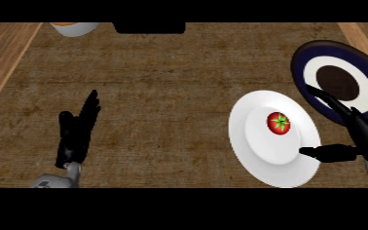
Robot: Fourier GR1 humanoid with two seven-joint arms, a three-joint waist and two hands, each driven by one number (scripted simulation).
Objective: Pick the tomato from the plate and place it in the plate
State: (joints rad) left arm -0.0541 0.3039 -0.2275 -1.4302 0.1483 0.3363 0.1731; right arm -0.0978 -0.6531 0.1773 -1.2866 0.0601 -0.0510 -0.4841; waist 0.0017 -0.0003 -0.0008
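Head view: brown woven-look bench (pixel 165 87) fills the frame, with lighter wood strips along the left and right edges. Tomato (pixel 279 123), red with a green star-shaped stem, sits on the white plate (pixel 248 141), a bit above and right of the plate's centre, not held by anything. White plate lies at right-centre of the bench. Second plate, the dark blue plate (pixel 305 61) with a white ring and a dark middle, lies up and to the right, partly cut off by the right edge; its lower rim sits just beside the white plate's upper right rim, can't tell if they touch. Right hand (pixel 345 146) comes in from the right edge, released: one long finger stretches up-left across the dark blue plate's lower part, thumb points left over the white plate's right rim. Tomato lies in the gap between them but apart from both; nothing grasped. Left hand (pixel 75 129) shows at lower left, fingers straight and pointing up, resting over the bare bench, released, well apart from both plates; grey forearm just visible beneath it. At the top edge: a pale bowl (pixel 74 28) with an orange rim at upper left, partly cropped, and a black block (pixel 149 28) near top centre, also cropped.
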